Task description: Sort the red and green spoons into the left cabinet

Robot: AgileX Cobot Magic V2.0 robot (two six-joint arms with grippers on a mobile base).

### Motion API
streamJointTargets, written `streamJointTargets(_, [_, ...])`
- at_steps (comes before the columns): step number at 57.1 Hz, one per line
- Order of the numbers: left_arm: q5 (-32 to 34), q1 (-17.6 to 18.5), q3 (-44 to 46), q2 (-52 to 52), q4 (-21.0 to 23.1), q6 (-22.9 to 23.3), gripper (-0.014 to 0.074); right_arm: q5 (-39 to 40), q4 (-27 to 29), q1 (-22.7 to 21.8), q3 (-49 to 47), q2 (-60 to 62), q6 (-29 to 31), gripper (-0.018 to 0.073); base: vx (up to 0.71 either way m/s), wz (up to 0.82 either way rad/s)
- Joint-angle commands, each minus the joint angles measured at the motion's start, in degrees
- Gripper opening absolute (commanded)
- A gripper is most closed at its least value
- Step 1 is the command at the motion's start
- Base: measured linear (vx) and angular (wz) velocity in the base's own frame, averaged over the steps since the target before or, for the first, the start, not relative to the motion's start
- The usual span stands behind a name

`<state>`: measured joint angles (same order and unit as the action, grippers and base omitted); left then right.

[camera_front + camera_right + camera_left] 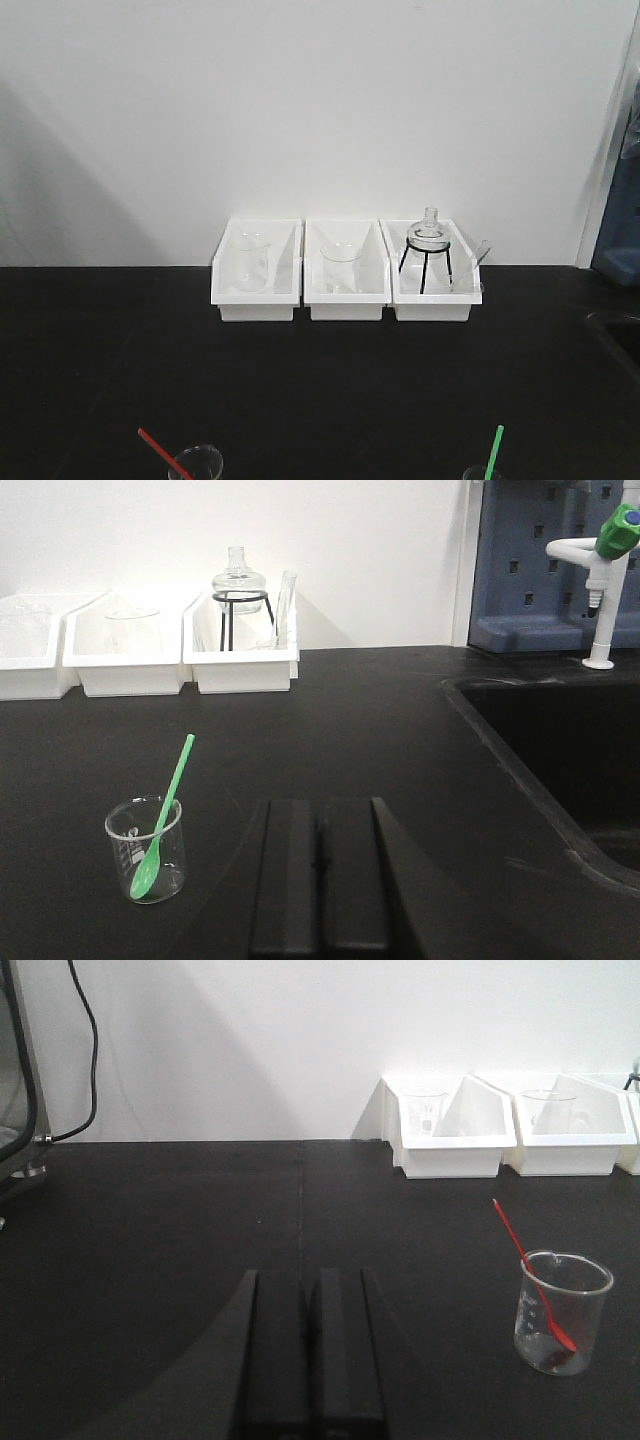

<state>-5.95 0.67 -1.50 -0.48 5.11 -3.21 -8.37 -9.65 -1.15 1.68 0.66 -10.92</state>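
Observation:
The red spoon [160, 448] stands slanted in a small glass beaker [200, 462] at the front left of the black table. In the left wrist view the red spoon [520, 1245] and its beaker [578, 1295] sit to the right of my left gripper [308, 1280], which is shut and empty. The green spoon [494, 445] stands in another beaker at the front right. In the right wrist view the green spoon [178, 770] and its beaker [172, 865] sit left of my right gripper [320, 808], which is shut and empty. Only a grey metal frame [12, 1080] shows at far left; cabinet shelves are out of view.
Three white bins [257, 300] with glassware stand along the back wall. A black sink [560, 740] lies to the right, with a blue pegboard [540, 570] and a green-topped tap [615, 540] behind it. A black cable [88, 1050] hangs at the left.

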Motion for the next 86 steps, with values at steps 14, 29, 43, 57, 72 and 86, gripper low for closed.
streamJointTargets(14, [5.0,0.0,0.4,-0.6,0.5,0.2,-0.0006,4.7,-0.6,0.1,0.6,0.7,0.2,-0.0006,0.00,0.00])
streamJointTargets(29, [5.0,0.0,0.4,-0.6,0.5,0.2,-0.0006,4.7,-0.6,0.1,0.6,0.7,0.2,-0.0006,0.00,0.00])
streamJointTargets(43, [5.0,0.0,0.4,-0.6,0.5,0.2,-0.0006,4.7,-0.6,0.1,0.6,0.7,0.2,-0.0006,0.00,0.00])
streamJointTargets(57, [6.5,0.0,0.5,-0.6,0.5,0.2,-0.0006,5.1,-0.6,0.1,0.6,0.7,0.2,-0.0006,0.00,0.00])
streamJointTargets(72, [12.7,0.0,0.5,-0.6,0.5,0.7,-0.0006,7.0,-0.6,0.1,0.6,0.7,0.2,-0.0006,0.00,0.00])
streamJointTargets(86, [18.7,0.0,6.1,-0.6,0.4,12.2,-0.0006,15.1,2.9,0.1,-2.0,0.7,-5.9,-0.0006,0.00,0.00])
